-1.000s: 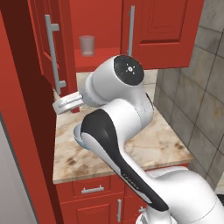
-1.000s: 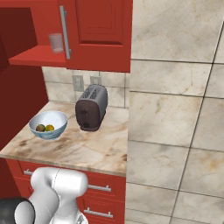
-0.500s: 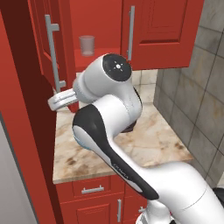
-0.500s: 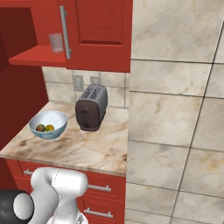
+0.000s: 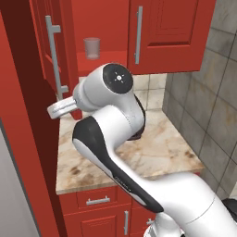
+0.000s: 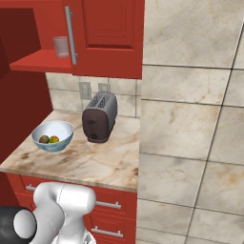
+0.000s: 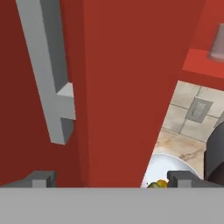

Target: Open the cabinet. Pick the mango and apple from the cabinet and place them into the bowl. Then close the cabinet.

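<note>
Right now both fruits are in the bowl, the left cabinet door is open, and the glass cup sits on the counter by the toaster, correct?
Not quite. The right base view shows the glass cup on the cabinet shelf, not the counter. The rest holds: both fruits are in the bowl, the left door open.

open cabinet door [image 7: 122, 87] edge before hand [image 7: 109, 178], handle [image 7: 50, 74] beside

glossy white arm [image 5: 139, 180], dark joints, round black cap with dots

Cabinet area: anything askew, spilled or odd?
Nothing spilled or damaged. The cabinet has its left door swung open, claw beside its handle. Mango and apple sit in the bowl.
</note>
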Controlling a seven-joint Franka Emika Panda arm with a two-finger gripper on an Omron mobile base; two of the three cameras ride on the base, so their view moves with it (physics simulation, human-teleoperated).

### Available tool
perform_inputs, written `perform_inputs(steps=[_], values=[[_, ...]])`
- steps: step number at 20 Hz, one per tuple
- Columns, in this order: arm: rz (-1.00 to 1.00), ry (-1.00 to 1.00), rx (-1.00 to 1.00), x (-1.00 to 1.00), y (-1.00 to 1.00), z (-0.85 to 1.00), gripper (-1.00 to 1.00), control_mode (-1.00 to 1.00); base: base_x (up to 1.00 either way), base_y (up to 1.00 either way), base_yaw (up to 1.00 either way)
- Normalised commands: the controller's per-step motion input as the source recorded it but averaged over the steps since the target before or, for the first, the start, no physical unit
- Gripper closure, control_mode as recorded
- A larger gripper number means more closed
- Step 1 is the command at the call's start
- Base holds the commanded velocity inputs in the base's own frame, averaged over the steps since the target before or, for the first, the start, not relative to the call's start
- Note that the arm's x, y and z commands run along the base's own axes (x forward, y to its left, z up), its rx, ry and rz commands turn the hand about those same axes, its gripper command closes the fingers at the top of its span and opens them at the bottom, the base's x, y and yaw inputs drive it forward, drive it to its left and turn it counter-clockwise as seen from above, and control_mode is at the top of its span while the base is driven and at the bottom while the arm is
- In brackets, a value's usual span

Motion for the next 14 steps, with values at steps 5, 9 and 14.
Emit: perform_inputs(steps=[5,9,14], values=[[0.00,-0.06,0.00,0.01,0.00,0.00,-1.00,-1.00,0.00,0.00,0.00],[-0.01,0.00,0.00,0.00,-0.16,0.00,-1.00,-1.00,0.00,0.00,0.00],[-0.04,0.02,0.00,0.00,-0.36,0.00,-1.00,-1.00,0.00,0.00,0.00]])
